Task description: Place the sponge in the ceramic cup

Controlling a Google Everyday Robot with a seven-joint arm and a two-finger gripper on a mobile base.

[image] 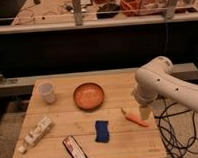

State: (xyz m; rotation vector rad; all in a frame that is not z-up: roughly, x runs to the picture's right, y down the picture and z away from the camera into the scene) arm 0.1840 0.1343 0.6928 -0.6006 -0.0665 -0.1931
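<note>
Now the white robot arm (165,85) comes in from the right side and bends down over the wooden table (117,81). Its gripper (143,112) hangs over the right part of the table, where an orange carrot (136,120) lies. I cannot tell if the gripper is open or closed, or if it has hold of anything. I also cannot tell if it touches the carrot.

The sponge (101,131) is a dark blue block. It lies flat near the front middle of the table, to the left of the carrot and apart from it. It is not at the gripper.

The ceramic cup (46,92) is small and white. It stands upright at the back left of the table, well apart from the sponge. The sponge is not in it.

1 round orange-brown bowl (89,95) sits near the cup, on its right, and farther back than the sponge. 1 flat white and pink box with black edges lies at the front, near the sponge on its left. 1 white tube (37,133) lies on its side by the left edge. Black cables (178,132) curl on the floor to the right of the table.
</note>
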